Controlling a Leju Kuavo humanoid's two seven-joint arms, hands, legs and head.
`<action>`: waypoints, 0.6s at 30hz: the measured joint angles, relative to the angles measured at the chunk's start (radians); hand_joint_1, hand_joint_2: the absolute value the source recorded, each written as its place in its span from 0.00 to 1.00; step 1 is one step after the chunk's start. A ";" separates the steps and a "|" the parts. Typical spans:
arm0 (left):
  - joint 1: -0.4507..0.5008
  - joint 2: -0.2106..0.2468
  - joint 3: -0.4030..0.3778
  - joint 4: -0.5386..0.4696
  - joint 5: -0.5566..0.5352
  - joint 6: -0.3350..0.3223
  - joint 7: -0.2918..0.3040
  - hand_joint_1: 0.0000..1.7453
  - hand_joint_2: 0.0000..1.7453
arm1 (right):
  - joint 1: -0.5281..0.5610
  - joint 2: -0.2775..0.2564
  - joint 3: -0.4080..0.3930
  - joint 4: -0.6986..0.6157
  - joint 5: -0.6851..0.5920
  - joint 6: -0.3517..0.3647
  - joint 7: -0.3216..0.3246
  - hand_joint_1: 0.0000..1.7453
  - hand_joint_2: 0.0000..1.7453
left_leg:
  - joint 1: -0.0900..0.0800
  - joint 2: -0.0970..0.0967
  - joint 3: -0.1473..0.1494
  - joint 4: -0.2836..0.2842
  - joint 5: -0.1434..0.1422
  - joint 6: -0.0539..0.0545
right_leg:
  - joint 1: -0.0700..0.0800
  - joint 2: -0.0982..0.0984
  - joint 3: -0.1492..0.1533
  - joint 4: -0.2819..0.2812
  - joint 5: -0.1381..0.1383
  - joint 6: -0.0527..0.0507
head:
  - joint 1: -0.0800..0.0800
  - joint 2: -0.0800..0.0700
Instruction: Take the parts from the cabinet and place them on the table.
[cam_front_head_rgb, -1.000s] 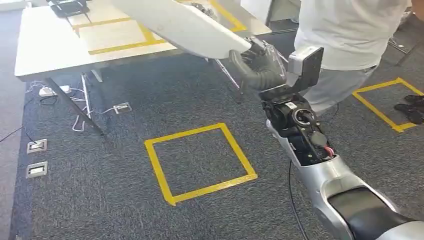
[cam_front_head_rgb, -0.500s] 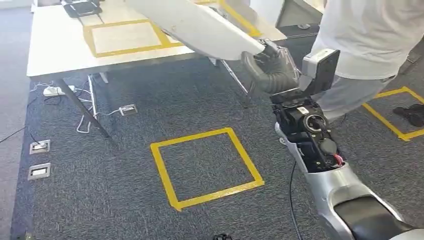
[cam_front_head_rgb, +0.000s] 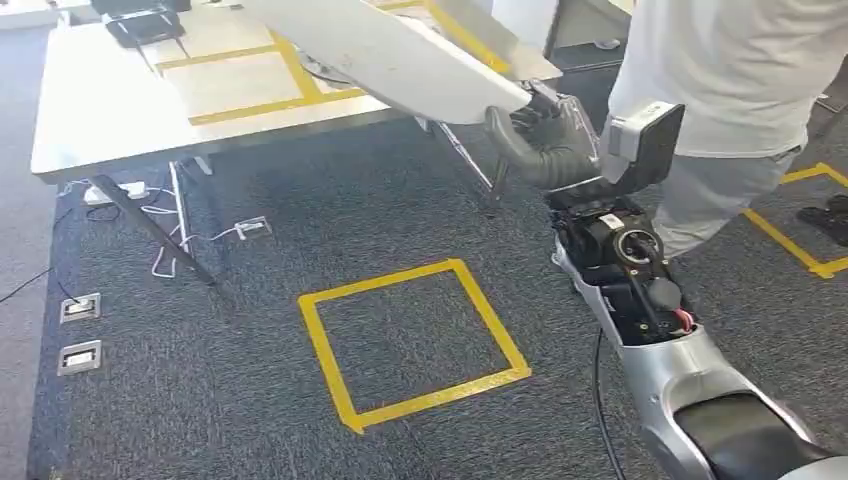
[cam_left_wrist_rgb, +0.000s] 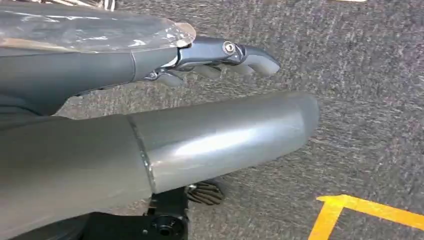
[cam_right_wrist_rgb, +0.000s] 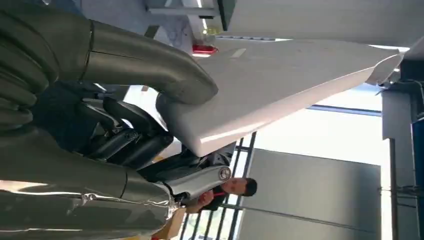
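Table (cam_front_head_rgb: 110, 100): stands at the far left, marked with yellow tape.
Left hand (cam_left_wrist_rgb: 220, 52): hangs over the carpet, fingers extended, holding nothing.
Panel (cam_front_head_rgb: 390, 55): long white part, slanting over the table's edge.
Right hand (cam_front_head_rgb: 545, 140): grips the panel's near end.
Person (cam_front_head_rgb: 730, 70): stands just beside the right hand.

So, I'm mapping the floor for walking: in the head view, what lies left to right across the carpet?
Floor sockets → cables under the table → yellow tape square → right arm, its right hand gripping the white part → yellow tape corner.
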 joint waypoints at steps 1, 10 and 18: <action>-0.001 0.002 0.000 0.000 0.000 0.000 0.000 0.00 0.00 | 0.000 0.000 0.000 0.000 0.000 0.000 0.000 1.00 1.00 | 0.000 0.000 0.038 -0.094 0.059 0.003 | 0.000 0.000 0.012 0.000 -0.008 0.002 | 0.000 0.000; -0.003 0.006 0.000 0.000 0.000 0.000 -0.001 0.00 0.00 | 0.000 0.000 -0.002 -0.003 0.000 0.001 -0.001 1.00 1.00 | 0.001 0.001 0.134 -0.270 0.090 0.040 | 0.007 0.003 0.033 0.015 -0.040 0.035 | -0.002 0.000; -0.001 0.004 0.000 0.000 0.000 0.000 -0.001 0.00 0.00 | 0.004 -0.004 -0.002 -0.003 0.000 0.000 -0.003 1.00 1.00 | 0.004 -0.004 0.202 -0.270 0.039 0.046 | -0.003 -0.001 -0.146 0.229 -0.052 0.052 | 0.012 0.000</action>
